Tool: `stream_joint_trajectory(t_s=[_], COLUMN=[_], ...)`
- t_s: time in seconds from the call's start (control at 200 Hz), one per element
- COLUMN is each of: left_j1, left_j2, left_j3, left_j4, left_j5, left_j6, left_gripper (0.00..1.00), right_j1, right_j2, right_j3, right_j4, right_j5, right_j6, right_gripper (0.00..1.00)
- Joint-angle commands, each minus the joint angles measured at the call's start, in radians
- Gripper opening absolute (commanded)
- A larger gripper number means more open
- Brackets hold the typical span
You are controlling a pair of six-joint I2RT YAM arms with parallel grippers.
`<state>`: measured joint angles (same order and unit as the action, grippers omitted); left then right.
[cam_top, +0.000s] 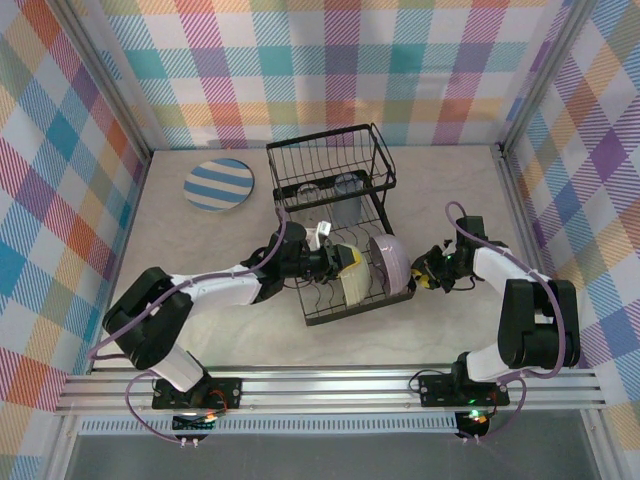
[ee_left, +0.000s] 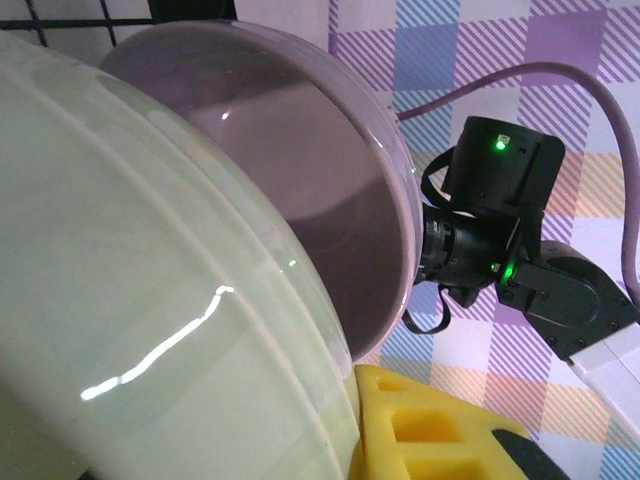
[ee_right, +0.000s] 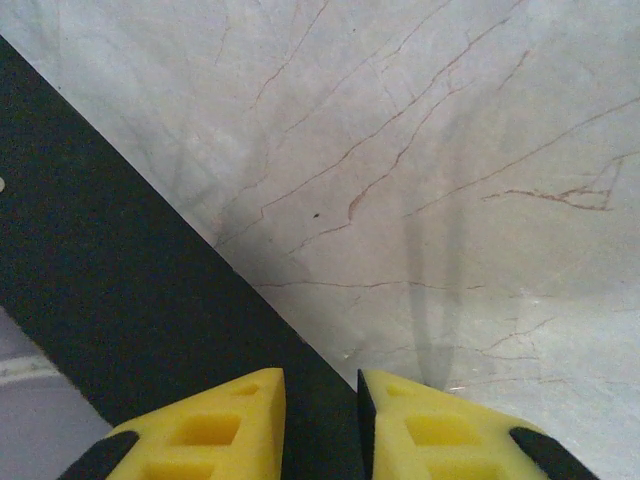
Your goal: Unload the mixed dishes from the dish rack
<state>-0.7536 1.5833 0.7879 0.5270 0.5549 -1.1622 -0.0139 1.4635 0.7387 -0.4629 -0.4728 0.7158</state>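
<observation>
My left fingers [cam_top: 346, 262] were inside the dish rack [cam_top: 322, 300], right at the upper rim of the pale green bowl [cam_top: 358, 286], which stood on edge in the slotted base. From my left wrist that bowl loomed close on the left. One yellow fingertip [ee_left: 420, 435] sat just beside its rim, touching or nearly so. The other was hidden behind the bowl, so I could not tell whether I had closed on it. Directly beyond stood the lavender bowl [ee_left: 300, 170], also on edge, its hollow facing me, the two bowls close together.

My right fingers [cam_top: 427, 276] were at the right side of the rack, just beside the lavender bowl's outer edge. From my right wrist they were narrow, with only a slim gap between the yellow tips. A dark band [ee_right: 130, 260] ran from that gap up to the left across the marbled desk [ee_right: 450, 150]. I could not tell what the band was, nor whether I was pinching it.

A striped plate [cam_top: 219, 185], blue and white, lay flat on the desk, well apart from both sets of fingers, left of the rack's basket section [cam_top: 335, 160].
</observation>
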Motion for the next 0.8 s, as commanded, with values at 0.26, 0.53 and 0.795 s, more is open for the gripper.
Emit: stream_joint_trajectory(t_s=[0.26,0.53,0.795], left_j1=[0.004,0.033,0.071], left_j2=[0.136,0.188,0.290], left_j3=[-0.006,-0.003,0.034], left_j4=[0.236,0.320,0.533], left_j5=[0.261,0.413,0.531], left_j6=[0.020,0.003,-0.128], left_gripper=[0.00,0.00,0.00], right_j1=[0.007,0.008,0.006], right_j2=[-0.003,-0.004,0.006], right_j3=[-0.008,-0.016,-0.007], right_j4=[-0.032,-0.034,-0.041], right_j5=[-0.048,-0.043,-0.039], right_j6=[-0.045,-0.044,-0.039], right_gripper=[0.24,0.24,0.23])
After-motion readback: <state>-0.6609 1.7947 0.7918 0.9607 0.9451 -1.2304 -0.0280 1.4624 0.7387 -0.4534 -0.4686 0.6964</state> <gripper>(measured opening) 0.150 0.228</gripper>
